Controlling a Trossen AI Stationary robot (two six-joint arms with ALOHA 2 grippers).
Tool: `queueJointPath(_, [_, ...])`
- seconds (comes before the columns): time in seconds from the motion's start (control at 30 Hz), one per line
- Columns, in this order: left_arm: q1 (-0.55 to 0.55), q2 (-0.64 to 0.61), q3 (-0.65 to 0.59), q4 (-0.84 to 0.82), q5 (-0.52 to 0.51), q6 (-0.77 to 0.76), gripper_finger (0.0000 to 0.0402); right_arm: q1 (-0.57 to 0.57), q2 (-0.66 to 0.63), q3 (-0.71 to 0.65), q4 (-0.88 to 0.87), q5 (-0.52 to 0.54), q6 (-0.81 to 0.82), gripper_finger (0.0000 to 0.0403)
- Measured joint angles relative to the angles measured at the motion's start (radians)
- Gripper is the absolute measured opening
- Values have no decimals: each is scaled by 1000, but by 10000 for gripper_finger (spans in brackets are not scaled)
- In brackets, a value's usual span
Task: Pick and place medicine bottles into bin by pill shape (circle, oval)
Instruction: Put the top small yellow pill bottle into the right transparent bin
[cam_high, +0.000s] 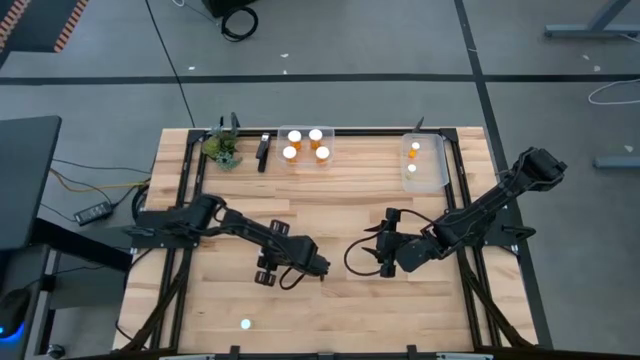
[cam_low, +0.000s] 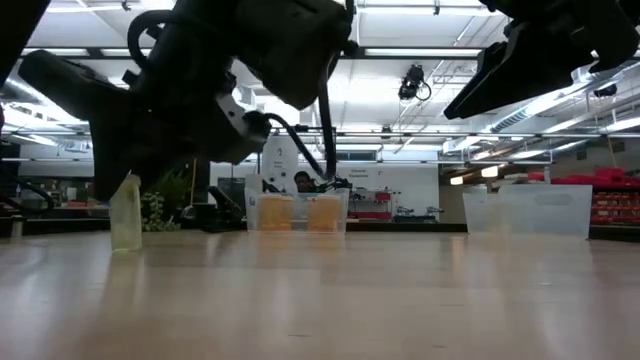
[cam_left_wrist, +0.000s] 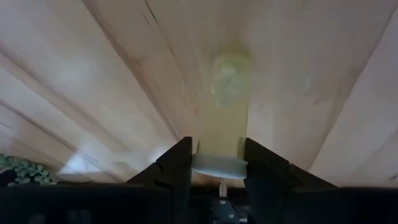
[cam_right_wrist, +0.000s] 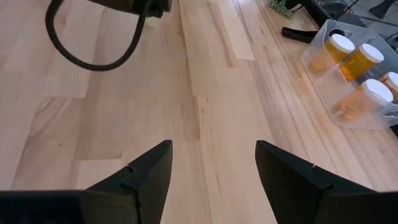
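My left gripper (cam_high: 267, 271) is shut on a pale yellow translucent medicine bottle (cam_low: 125, 213) with a white cap, over the table's near left middle. My right gripper (cam_right_wrist: 213, 180) is open and empty above the bare wood at the table's middle right (cam_high: 387, 245). Several orange bottles with white caps (cam_high: 305, 144) stand in a clear bin (cam_high: 305, 160) at the far middle, and they also show in the right wrist view (cam_right_wrist: 354, 62). Two more bottles (cam_high: 413, 158) stand in a clear bin (cam_high: 432, 175) at the far right. My left gripper pinches the bottle's white cap (cam_left_wrist: 217, 167) between its two fingers, one on each side. The fingers (cam_left_wrist: 177, 168) come from above, pointing down. The bottle hangs upright below them, its base (cam_low: 126, 248) at the table top; whether it rests there I cannot tell.
A small plant (cam_high: 222, 150) and a dark tool (cam_high: 263, 152) lie at the far left beside the middle bin. A small white disc (cam_high: 245, 323) shows near the table's front edge. A black frame (cam_high: 190, 180) runs along the table's sides. Bare wood lies between the two grippers.
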Motion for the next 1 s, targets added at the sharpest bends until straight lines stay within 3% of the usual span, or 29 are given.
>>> queueJointPath(0.27, [-3,9,0,-5,-2,24,134,0,0,0,0,0,0,236])
queueJointPath(1.0, [-52,7,0,4,-73,33,212,0,0,0,3,0,9,236])
